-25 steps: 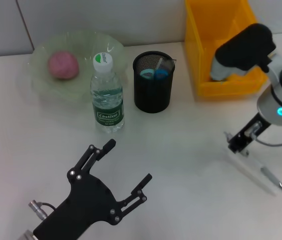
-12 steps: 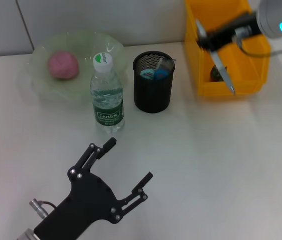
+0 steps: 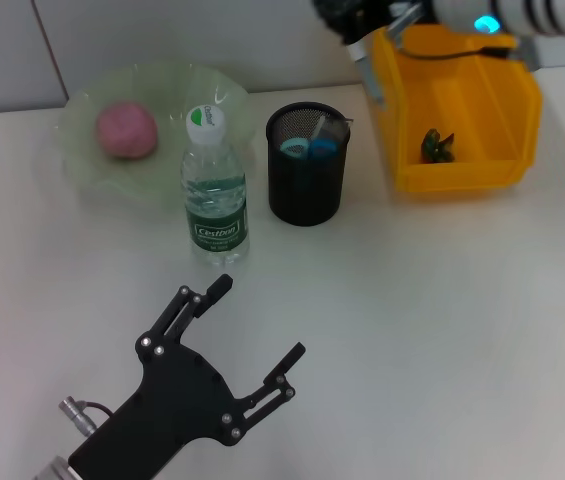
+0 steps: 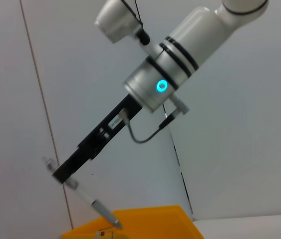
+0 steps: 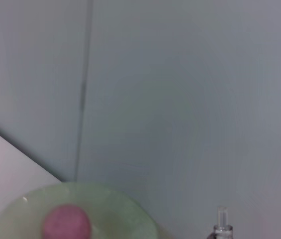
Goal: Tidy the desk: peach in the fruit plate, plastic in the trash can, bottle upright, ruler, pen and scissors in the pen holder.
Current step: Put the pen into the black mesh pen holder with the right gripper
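Observation:
My right gripper (image 3: pixel 355 38) is raised at the back, above the left edge of the yellow bin, just right of the black mesh pen holder (image 3: pixel 307 165), and is shut on a clear pen (image 3: pixel 372 75) that hangs tip down. The left wrist view shows the same gripper (image 4: pixel 60 172) pinching the pen (image 4: pixel 88 199). Blue scissors handles (image 3: pixel 310 148) stick out of the holder. The bottle (image 3: pixel 214 190) stands upright. The pink peach (image 3: pixel 127 130) lies in the green fruit plate (image 3: pixel 82 160). Green plastic (image 3: pixel 437 146) lies in the yellow bin (image 3: pixel 457 175). My left gripper (image 3: pixel 260 318) is open and empty at the front.
The yellow bin stands right of the pen holder, close under my right arm. The bottle stands between the plate and the holder. The peach (image 5: pixel 65 225) and plate rim (image 5: pixel 130 209) also show in the right wrist view. A grey wall closes the back.
My right gripper lifted the pen off the table at the right, carried it up over the yellow bin, then leftward towards the pen holder. The left arm has not moved.

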`<state>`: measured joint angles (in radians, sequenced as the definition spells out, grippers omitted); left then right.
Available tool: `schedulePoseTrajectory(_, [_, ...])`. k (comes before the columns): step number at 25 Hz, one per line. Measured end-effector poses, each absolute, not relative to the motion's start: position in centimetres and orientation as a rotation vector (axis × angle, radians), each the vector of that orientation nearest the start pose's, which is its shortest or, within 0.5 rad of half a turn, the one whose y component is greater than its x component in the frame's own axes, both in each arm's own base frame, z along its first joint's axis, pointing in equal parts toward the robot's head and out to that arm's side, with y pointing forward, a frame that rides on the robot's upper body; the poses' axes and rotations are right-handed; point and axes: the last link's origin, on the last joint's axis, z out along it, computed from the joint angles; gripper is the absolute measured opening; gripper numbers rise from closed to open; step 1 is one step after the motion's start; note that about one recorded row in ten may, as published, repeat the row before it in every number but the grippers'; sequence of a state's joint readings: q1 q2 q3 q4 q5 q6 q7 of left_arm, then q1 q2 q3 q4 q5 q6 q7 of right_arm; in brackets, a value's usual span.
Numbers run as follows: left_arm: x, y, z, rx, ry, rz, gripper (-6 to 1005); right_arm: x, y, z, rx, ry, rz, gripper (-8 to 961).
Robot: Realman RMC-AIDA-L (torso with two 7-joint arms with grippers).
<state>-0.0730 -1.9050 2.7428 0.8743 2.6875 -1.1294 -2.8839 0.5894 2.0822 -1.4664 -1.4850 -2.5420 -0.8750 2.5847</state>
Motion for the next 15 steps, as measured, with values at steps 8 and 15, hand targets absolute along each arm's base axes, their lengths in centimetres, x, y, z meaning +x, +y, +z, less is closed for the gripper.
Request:
schedulePoseTrajectory(8, [-23.1, 18.0, -9.7, -2.201, -0.027, -0.881, 841, 9.9, 41.8, 0.0, -2.248, 0.389, 0.279, 189])
schedulePoseTrajectory(15, [-23.1, 18.0, -9.7, -2.203, -0.028, -0.881, 841, 10.4, 41.6, -1.5, -2.262, 0.354, 0.381, 188])
